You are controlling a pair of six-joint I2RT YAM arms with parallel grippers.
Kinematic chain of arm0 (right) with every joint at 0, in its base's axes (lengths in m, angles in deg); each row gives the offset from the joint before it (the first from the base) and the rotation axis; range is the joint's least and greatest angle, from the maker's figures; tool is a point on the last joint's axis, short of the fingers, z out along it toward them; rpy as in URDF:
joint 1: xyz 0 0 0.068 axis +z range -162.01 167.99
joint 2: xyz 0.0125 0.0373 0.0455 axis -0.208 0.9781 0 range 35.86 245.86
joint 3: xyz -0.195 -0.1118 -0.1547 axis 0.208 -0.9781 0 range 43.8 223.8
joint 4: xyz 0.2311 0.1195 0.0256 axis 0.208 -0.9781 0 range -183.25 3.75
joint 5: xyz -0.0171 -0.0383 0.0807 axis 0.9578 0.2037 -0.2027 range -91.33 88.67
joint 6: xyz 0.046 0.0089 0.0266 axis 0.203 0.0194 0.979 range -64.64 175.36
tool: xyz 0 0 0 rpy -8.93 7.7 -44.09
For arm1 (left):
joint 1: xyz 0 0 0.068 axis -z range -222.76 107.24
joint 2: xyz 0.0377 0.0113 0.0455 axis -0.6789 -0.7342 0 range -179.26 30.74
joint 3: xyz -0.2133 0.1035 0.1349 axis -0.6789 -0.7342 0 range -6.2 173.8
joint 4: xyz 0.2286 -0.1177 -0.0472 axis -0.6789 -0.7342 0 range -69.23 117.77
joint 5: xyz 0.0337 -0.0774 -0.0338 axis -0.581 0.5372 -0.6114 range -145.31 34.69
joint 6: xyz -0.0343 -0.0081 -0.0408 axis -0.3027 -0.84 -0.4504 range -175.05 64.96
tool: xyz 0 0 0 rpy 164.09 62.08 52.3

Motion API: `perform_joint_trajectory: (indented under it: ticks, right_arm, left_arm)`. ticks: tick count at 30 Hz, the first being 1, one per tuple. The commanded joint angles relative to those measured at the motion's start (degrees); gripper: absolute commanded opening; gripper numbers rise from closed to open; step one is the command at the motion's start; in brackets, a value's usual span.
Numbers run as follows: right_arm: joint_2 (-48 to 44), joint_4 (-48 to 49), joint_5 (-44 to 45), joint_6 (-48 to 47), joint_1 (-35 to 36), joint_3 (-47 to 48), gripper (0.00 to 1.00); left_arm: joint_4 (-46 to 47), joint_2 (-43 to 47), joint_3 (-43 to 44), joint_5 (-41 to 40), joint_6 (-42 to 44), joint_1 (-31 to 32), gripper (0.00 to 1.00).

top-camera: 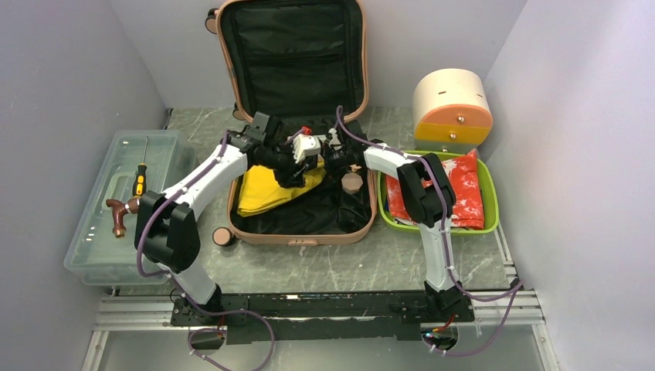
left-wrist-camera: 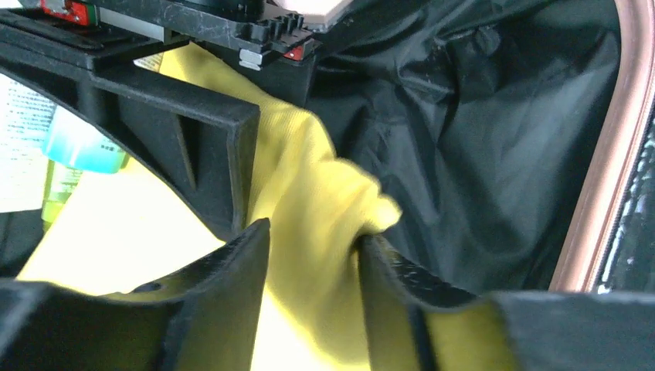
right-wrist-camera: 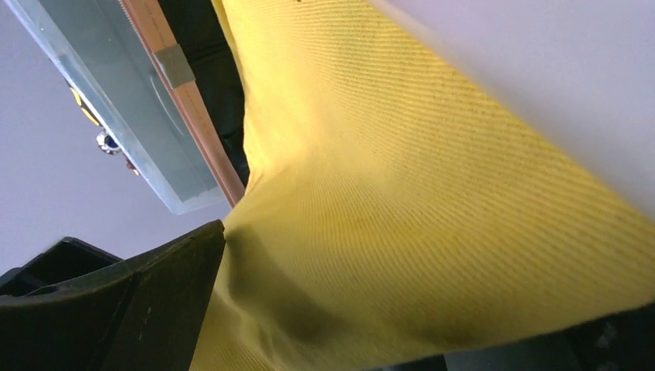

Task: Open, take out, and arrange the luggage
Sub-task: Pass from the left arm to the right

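The salmon-pink luggage (top-camera: 303, 236) lies open on the table, its lid (top-camera: 293, 54) upright against the back wall, black lining showing. A yellow cloth (top-camera: 263, 193) lies in its left half. My left gripper (top-camera: 296, 171) is shut on a fold of this cloth (left-wrist-camera: 317, 232), lifted over the lining. My right gripper (top-camera: 330, 151) sits just right of it. The cloth (right-wrist-camera: 402, 193) drapes across its jaws. One right finger (right-wrist-camera: 147, 294) presses the cloth; the other is hidden beneath it. A brown hexagonal piece (top-camera: 351, 183) lies in the case.
A clear plastic bin (top-camera: 123, 205) at left carries a screwdriver (top-camera: 140, 176) and a small brown piece (top-camera: 120, 212). A lime-green tray (top-camera: 488, 202) with red cloth (top-camera: 463, 189) stands at right. A cream and orange round box (top-camera: 452, 108) stands behind it. A teal-capped bottle (left-wrist-camera: 77, 151) lies under the yellow cloth.
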Motion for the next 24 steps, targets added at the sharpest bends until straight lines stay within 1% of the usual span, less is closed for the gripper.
perform_joint_trajectory:
  ticks: [1,2,3,4,7,11,13,14,15,16,17,18,20,21,22,24]
  right_arm:
    - [-0.5,4.0,-2.3,2.3,1.7,-0.9,1.0]
    - [-0.5,4.0,-2.5,0.4,1.9,-0.4,1.0]
    - [-0.7,3.2,-2.4,-2.0,2.2,0.6,1.0]
    - [-0.8,2.4,-2.3,-4.3,2.4,1.5,1.0]
    - [-2.0,3.3,-3.2,-7.2,3.3,2.4,1.0]
    - [-3.8,7.7,-3.6,-5.9,4.1,0.6,1.0]
    - [-4.2,10.1,-4.6,-4.8,4.5,-0.6,0.97]
    - [-4.3,11.1,-5.0,-4.0,4.6,-1.1,0.93]
    - [-4.5,12.0,-5.3,-3.3,4.7,-1.8,0.85]
    - [-4.6,13.1,-5.7,-2.2,4.7,-2.6,0.75]
    - [-4.8,15.0,-6.1,-1.1,4.7,-3.6,0.62]
    - [-5.1,16.3,-6.2,-0.1,4.7,-4.5,0.52]
    - [-5.7,15.9,-5.7,-0.2,4.7,-5.1,0.43]
    - [-6.1,15.1,-5.3,-0.8,4.7,-5.1,0.33]
    - [-6.6,14.3,-5.1,-1.5,4.7,-4.9,0.26]
    - [-7.3,11.6,-4.7,-3.0,4.6,-4.3,0.03]
  left_arm:
    - [-3.9,5.7,3.6,2.0,0.9,-0.8,0.69]
    - [-5.1,6.3,4.2,1.8,1.6,-0.9,0.81]
    - [-6.3,7.0,4.6,1.5,2.4,-1.1,0.91]
    - [-7.2,8.2,4.8,1.2,2.8,-1.6,0.98]
    - [-8.7,11.7,5.0,1.8,3.4,-4.4,1.0]
    - [-12.7,15.8,5.9,1.9,3.9,-9.3,1.0]
    - [-14.2,18.3,5.1,1.3,4.1,-11.3,0.99]
    - [-14.5,19.6,4.3,0.2,3.8,-12.0,0.99]
    - [-14.9,21.0,2.9,-0.6,3.6,-13.0,0.99]
    - [-15.3,22.3,1.7,-1.1,3.6,-13.9,0.99]
    - [-15.5,23.8,0.4,-1.6,3.3,-14.9,1.0]
    - [-15.3,25.3,-1.2,-2.3,2.8,-15.9,0.99]
    - [-15.5,28.2,-3.7,-3.9,2.3,-17.7,0.99]
    - [-15.5,29.3,-4.8,-4.6,2.1,-18.7,0.99]
    - [-15.7,30.2,-5.8,-4.8,2.1,-19.7,0.99]
    - [-16.2,32.0,-7.3,-4.9,2.1,-21.8,0.99]
